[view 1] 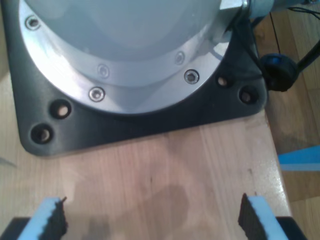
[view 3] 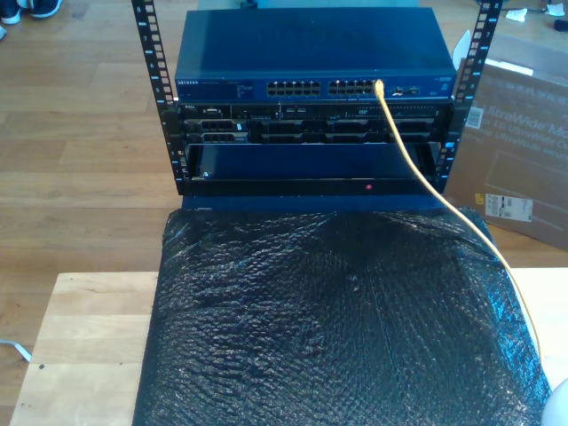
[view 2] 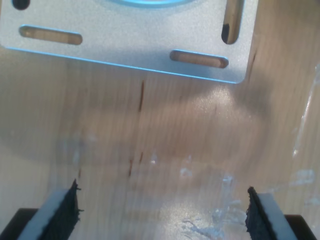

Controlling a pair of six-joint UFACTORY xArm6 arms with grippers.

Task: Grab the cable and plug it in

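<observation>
The cable (view 3: 426,177) sat plugged into the switch (view 3: 311,55) — likely finished, so my first gripper (view 1: 152,217) and my second gripper (view 2: 162,210) hung with jaws spread over bare counter (view 1: 165,165).

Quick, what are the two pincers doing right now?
My first gripper: pincer open, holding nothing.
My second gripper: pincer open, holding nothing.

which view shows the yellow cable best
The exterior view: the cable runs from a port on the blue switch down across the black bubble wrap toward that view's right. The wrist views look at wood and mounting plates, nothing yellow.
</observation>
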